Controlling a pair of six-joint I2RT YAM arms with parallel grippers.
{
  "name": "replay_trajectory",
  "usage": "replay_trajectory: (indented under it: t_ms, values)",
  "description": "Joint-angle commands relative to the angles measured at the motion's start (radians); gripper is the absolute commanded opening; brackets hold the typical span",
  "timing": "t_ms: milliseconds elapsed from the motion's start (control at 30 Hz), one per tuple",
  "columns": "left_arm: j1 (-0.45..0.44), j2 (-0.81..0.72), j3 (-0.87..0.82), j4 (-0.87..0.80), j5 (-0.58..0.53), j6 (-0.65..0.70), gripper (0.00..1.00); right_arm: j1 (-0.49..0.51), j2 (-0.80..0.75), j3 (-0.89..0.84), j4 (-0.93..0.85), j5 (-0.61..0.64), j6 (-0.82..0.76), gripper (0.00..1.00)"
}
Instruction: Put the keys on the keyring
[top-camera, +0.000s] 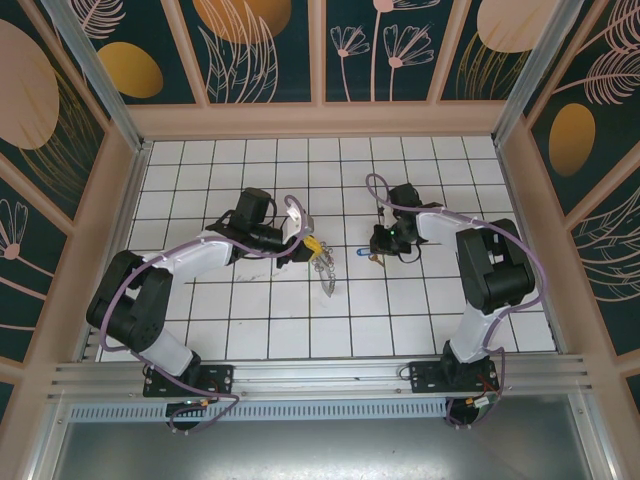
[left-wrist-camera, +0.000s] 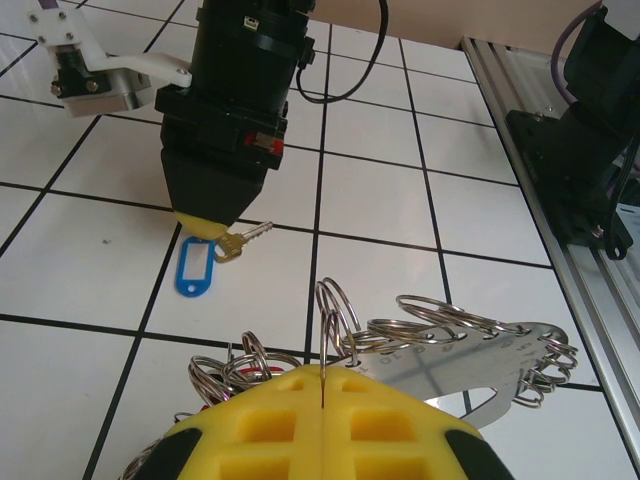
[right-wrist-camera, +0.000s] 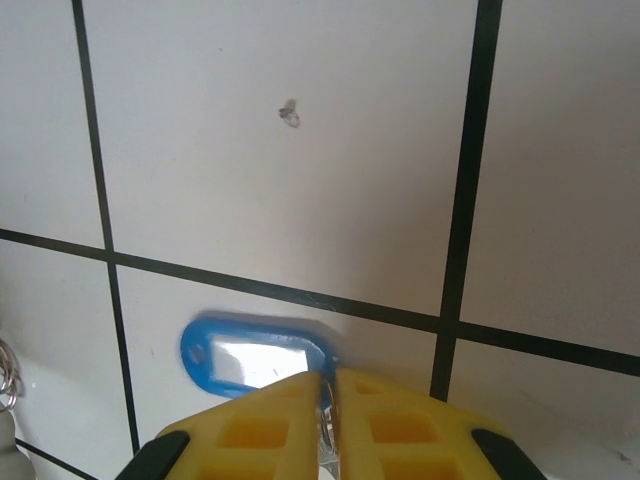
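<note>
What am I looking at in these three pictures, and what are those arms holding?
These are two robot arms bolted at the edge of a white tiled table. One picture looks down from above; the other two come from a camera on each wrist, with that arm's yellow fingers at the bottom. The left gripper is shut on the keyring, a flat metal piece edged with split rings. The right gripper has its still open fingers around a brass key whose blue tag seems to lie flat on the tiles.

Robot test cell: white gridded floor (top-camera: 250, 320), floral wall panels (top-camera: 260, 50), aluminium mounting rail (top-camera: 320, 375).
</note>
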Motion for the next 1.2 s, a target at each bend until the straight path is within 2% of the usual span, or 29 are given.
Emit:
replay_trajectory:
  t_ms: [0, 300, 400, 567, 967, 1067, 1167]
  values:
    - [-0.004, 0.01, 0.028, 0.005, 0.047, 0.006, 0.0, 0.001, 0.013, 0.015, -0.022, 0.011, 0.002, 0.13]
    - [-0.005, 0.008, 0.026, 0.004, 0.047, 0.007, 0.0, -0.001, -0.024, 0.012, -0.016, 0.022, 0.009, 0.1]
    - [-0.005, 0.008, 0.026, 0.004, 0.047, 0.007, 0.0, -0.001, -0.037, 0.011, -0.021, 0.031, 0.011, 0.14]
    - [-0.005, 0.011, 0.027, 0.002, 0.049, 0.008, 0.0, -0.001, -0.04, 0.009, -0.024, 0.028, 0.014, 0.13]
    - [-0.004, 0.011, 0.027, 0.004, 0.047, 0.006, 0.0, -0.001, -0.047, 0.002, -0.02, 0.03, 0.009, 0.01]
    - [-0.005, 0.014, 0.028, 0.01, 0.05, 0.004, 0.0, 0.005, -0.089, -0.01, 0.001, 0.061, -0.008, 0.0]
    - [-0.005, 0.017, 0.024, 0.022, 0.056, 0.005, 0.0, 0.008, -0.18, -0.052, 0.071, 0.039, -0.05, 0.0]
